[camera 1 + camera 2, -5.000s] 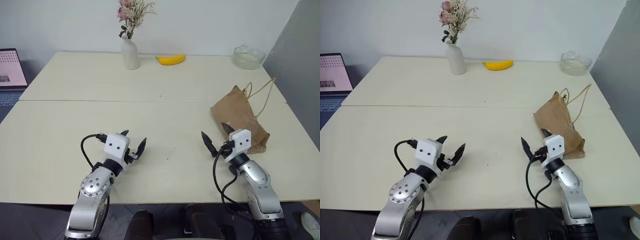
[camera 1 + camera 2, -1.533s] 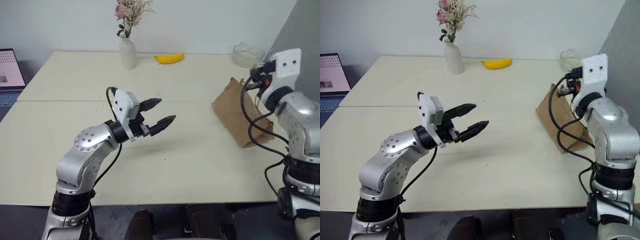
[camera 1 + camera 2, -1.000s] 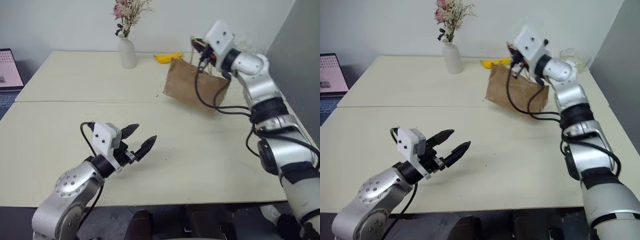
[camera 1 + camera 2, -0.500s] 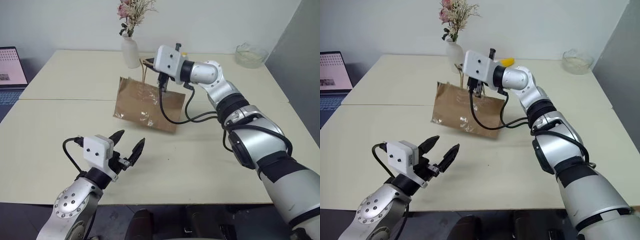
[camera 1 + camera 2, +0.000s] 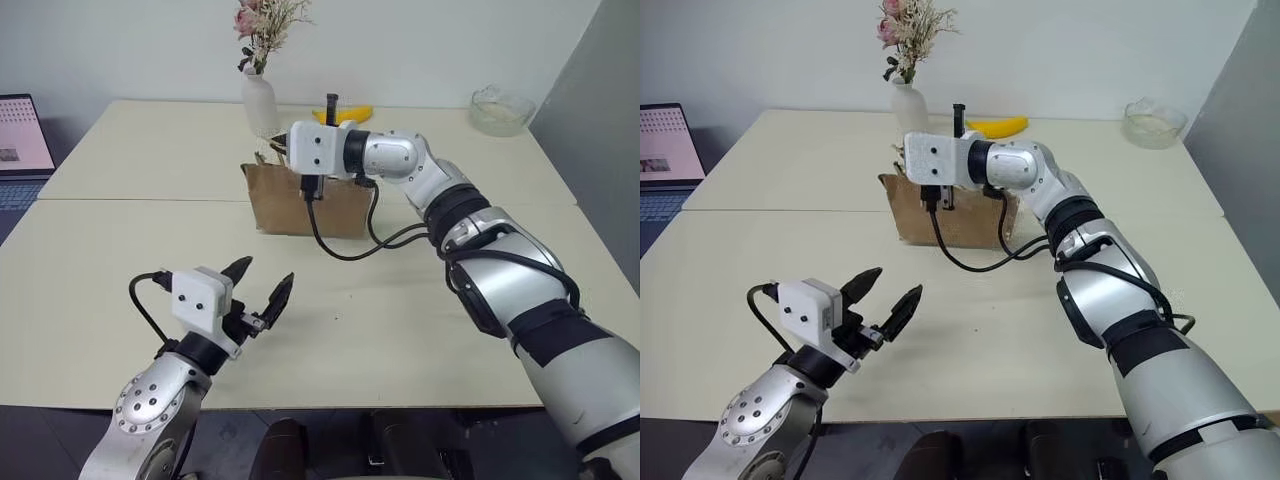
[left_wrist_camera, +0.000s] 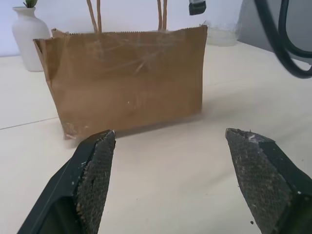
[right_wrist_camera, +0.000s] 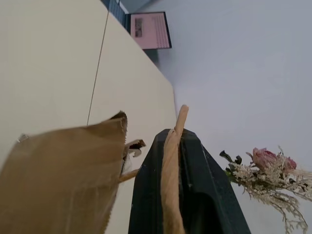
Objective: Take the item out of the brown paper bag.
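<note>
crinkled brown paper bag (image 5: 305, 205), rectangular, thin tan handle (image 7: 170, 165) pinched.

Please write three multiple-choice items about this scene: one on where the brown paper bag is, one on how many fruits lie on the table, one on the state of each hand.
1. Where does the crinkled brown paper bag stand?
A. in front of the white ceramic vase
B. beside the clear glass bowl
C. on the laptop

2. How many yellow bananas lie on the cream table?
A. none
B. one
C. three

3. How are the hands?
A. both open
B. left shut, right open
C. left hand open, right hand shut on the tan loop handle

Answers: 1 A, the vase rises just behind the bag. 2 B, a single banana lies at the far edge. 3 C, the left fingers are spread, and the right ones pinch the handle.
</note>
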{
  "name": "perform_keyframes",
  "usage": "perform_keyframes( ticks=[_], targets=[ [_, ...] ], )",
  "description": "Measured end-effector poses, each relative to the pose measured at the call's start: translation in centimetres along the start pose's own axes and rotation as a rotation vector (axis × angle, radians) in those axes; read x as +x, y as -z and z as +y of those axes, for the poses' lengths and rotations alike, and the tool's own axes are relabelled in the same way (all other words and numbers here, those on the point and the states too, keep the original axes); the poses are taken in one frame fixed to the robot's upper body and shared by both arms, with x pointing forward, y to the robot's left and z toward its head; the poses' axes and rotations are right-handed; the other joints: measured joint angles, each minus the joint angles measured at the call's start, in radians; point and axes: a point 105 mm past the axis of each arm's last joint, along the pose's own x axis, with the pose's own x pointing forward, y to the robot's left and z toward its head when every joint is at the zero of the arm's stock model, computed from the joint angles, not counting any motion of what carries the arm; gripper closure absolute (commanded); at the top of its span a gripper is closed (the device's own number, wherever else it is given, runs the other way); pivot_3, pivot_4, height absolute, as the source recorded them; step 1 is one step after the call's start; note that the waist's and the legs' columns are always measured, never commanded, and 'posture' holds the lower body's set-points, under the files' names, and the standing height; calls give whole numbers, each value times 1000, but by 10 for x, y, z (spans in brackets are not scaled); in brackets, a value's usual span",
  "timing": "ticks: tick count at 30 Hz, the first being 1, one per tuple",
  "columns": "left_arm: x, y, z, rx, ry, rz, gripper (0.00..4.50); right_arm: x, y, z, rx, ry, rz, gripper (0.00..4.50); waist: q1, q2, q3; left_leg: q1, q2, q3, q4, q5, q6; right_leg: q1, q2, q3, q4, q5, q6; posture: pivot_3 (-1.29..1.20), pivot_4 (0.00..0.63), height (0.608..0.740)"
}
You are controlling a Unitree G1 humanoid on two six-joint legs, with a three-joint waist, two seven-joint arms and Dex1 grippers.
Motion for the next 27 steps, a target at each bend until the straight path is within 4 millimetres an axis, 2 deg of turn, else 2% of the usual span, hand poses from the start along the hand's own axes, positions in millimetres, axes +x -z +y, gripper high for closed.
perform_keyframes(
  ticks=[20,24,27],
  targets=[
    [4,-4,-4,20,32,-23,728,3,11,3,-134,2,98,4484,-1,0,0,0,0,0,0,0,0,0,0,0,1,0,-1,0,150,740],
    [4,-3,-4,20,32,-21,728,3,11,3,-134,-11,101,3670,-1,0,0,0,0,0,0,0,0,0,0,0,1,0,-1,0,150,740],
    [4,-3,-4,23,34,-22,728,3,10,4,-131,-37,106,2559,-1,0,0,0,0,0,0,0,0,0,0,0,1,0,-1,0,150,740]
  ],
)
